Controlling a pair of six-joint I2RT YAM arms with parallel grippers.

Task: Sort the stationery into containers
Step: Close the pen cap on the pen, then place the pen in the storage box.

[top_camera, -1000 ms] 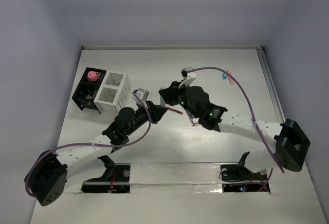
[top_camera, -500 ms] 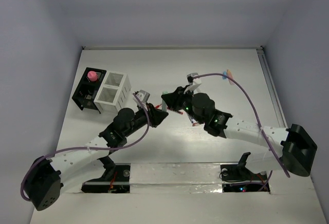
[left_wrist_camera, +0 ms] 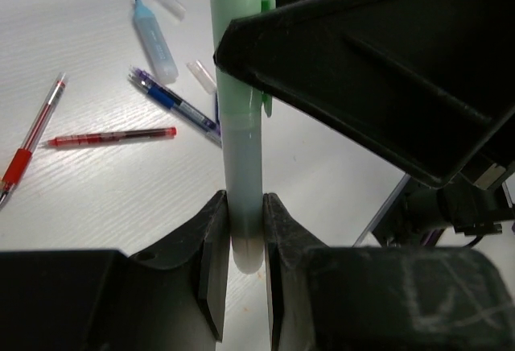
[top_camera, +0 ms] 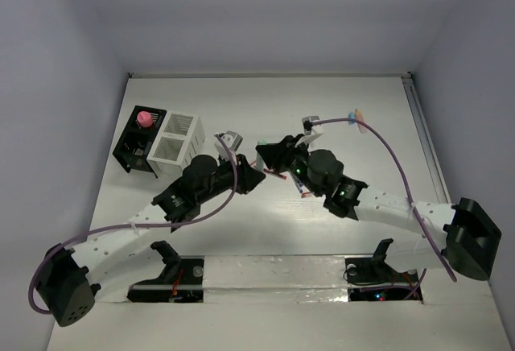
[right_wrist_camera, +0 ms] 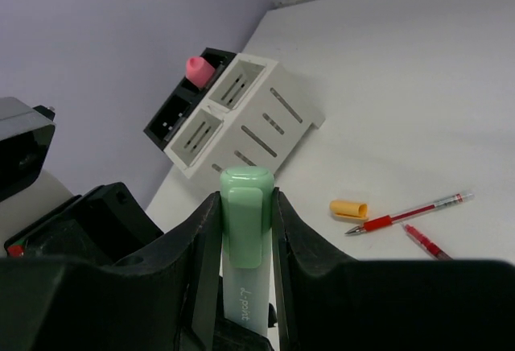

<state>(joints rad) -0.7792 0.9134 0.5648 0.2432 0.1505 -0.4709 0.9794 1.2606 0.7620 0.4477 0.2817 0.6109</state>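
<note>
Together, left hand [left_wrist_camera: 241, 234], right hand [right_wrist_camera: 245, 234] pinch mint green marker [left_wrist_camera: 238, 69]; red pen [left_wrist_camera: 113, 136], blue pen [left_wrist_camera: 173, 109], orange cap [right_wrist_camera: 349, 208] nearby.

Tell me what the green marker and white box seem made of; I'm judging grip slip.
Green marker: probably smooth plastic, satin, by its soft sheen and moulded cap clip. White box: likely rigid matte plastic, by its crisp cut slots.

White desk [left_wrist_camera: 96, 206], lilac wall [right_wrist_camera: 96, 29], mint green marker [left_wrist_camera: 241, 125], pale blue marker [left_wrist_camera: 153, 41], red pens [left_wrist_camera: 113, 136], blue pen [left_wrist_camera: 173, 108], orange cap [right_wrist_camera: 348, 208], pink-topped piece [right_wrist_camera: 197, 69] in black slotted box [right_wrist_camera: 173, 111], white slatted box [right_wrist_camera: 273, 117]
</note>
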